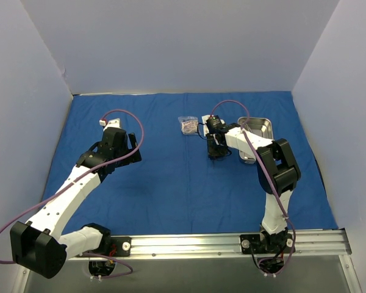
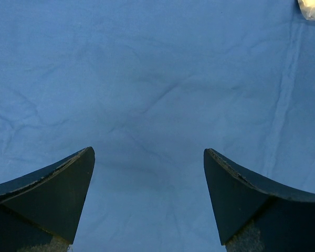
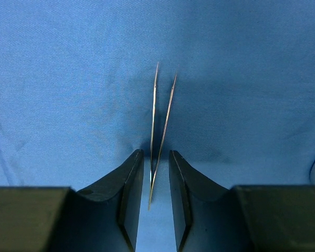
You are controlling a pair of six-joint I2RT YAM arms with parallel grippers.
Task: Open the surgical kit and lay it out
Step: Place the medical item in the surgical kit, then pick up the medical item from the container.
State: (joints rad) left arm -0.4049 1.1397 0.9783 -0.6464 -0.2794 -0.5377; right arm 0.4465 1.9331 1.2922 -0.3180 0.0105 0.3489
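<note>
The royal-blue cloth wrap (image 1: 171,183) lies spread flat over the table. A small steel tray (image 1: 260,127) sits at the back right, partly behind my right arm. A clear packet (image 1: 187,126) lies left of it; its corner shows in the left wrist view (image 2: 314,9). Thin steel tweezers (image 3: 160,115) lie on the cloth with their joined end between my right gripper's (image 3: 156,153) jaws. The jaws stand narrowly apart, with a gap on each side of the tweezers. My left gripper (image 2: 149,152) is wide open and empty over bare cloth (image 2: 147,79). No scissor-like instruments show.
White walls enclose the table on the left, back and right. The right arm's elbow (image 1: 280,162) hangs over the cloth in front of the tray. My left gripper (image 1: 133,141) is at centre-left and my right gripper (image 1: 215,152) is near the middle.
</note>
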